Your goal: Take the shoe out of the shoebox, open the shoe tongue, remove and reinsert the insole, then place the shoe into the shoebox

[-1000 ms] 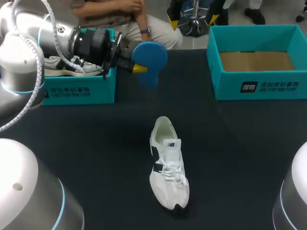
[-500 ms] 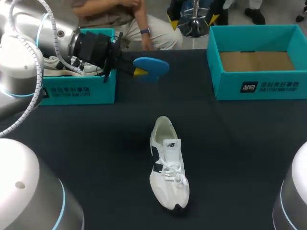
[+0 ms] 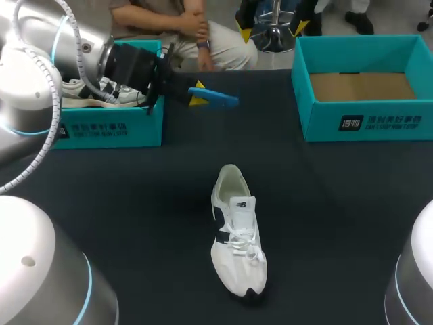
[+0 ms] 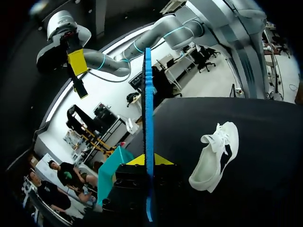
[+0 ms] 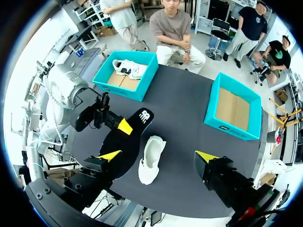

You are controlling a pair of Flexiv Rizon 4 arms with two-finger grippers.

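Clamping the blue insole [image 3: 218, 99] by one end, the left gripper [image 3: 197, 97] has a yellow-tipped finger pressed to each face. The insole sticks out edge-on above the table [image 3: 338, 223], near its far edge and just beside the left shoebox [image 3: 111, 128] at the far left corner. In the left wrist view it shows as a thin blue strip upright between the fingertips. A second shoe [image 5: 128, 68] lies inside that box. The white shoe [image 3: 237, 237] rests on its sole near the table's middle, well apart from both boxes, with its toe toward the near edge and its heel opening toward the far edge. The right shoebox [image 3: 365, 125] at the far right corner shows a bare cardboard floor. High over the table, the right gripper [image 5: 157, 155] hangs with fingers spread wide, gripping nothing.
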